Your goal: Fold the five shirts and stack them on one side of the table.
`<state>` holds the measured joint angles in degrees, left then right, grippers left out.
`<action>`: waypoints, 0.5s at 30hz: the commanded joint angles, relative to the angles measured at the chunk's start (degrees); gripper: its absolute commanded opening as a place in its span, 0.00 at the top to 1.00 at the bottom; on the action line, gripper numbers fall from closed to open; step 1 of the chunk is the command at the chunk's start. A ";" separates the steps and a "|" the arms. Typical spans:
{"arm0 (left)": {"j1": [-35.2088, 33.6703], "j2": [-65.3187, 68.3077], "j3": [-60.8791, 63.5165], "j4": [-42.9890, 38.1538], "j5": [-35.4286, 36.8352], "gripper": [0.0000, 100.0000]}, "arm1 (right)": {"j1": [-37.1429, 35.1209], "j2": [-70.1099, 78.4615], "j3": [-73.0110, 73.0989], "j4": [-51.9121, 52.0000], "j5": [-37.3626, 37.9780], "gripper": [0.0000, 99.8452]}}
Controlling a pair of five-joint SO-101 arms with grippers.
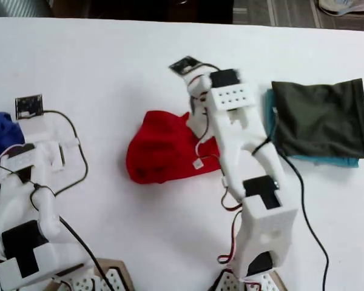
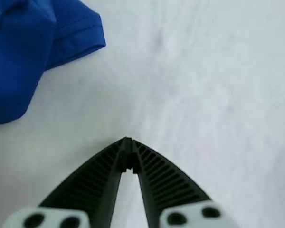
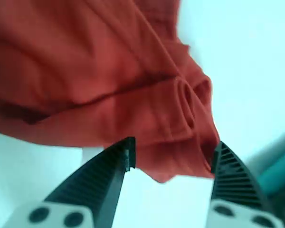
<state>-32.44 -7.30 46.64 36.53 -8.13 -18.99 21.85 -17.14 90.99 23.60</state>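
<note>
A big white table [image 1: 109, 60] fills the high view. A red shirt [image 1: 161, 154] lies in a soft bunch in the middle of the picture. It is not folded flat.

The right arm [image 1: 236, 133] comes up from the bottom and bends over the right edge of the red shirt. The right gripper [image 3: 173, 156] is spread wide. A rolled edge of the red shirt sits between its two black fingers [image 3: 111, 166], and nothing is pinched.

On the right side of the high view, a dark green shirt [image 1: 324, 118] lies folded on top of a teal shirt [image 1: 327, 160]. The teal one peeks out along the bottom and left edges.

At the far left edge a blue shirt [image 1: 0, 133] lies in a heap. The left arm [image 1: 24, 182] sits in the lower left, just beside it. The left gripper [image 2: 127, 156] is pressed closed, tips touching, with nothing in it. It is above bare table, and the blue shirt is near it but apart.
</note>
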 commanded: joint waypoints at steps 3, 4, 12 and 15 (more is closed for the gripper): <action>-0.18 -0.26 -1.19 -0.88 0.62 0.97 | -1.10 2.42 -5.71 -1.80 -2.81 0.81; -0.18 -0.26 -1.19 -0.88 0.62 0.97 | -1.01 3.21 -6.51 -1.80 -2.99 0.81; -0.18 -0.26 -1.19 -0.88 0.62 0.97 | -1.01 8.57 -8.62 -1.45 -2.99 0.86; -0.18 -0.26 -1.19 -0.88 0.62 0.97 | -0.92 8.48 -8.70 -1.45 -2.99 0.92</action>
<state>-32.35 -7.30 46.64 36.53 -8.13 -19.52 30.81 -23.65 89.85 21.14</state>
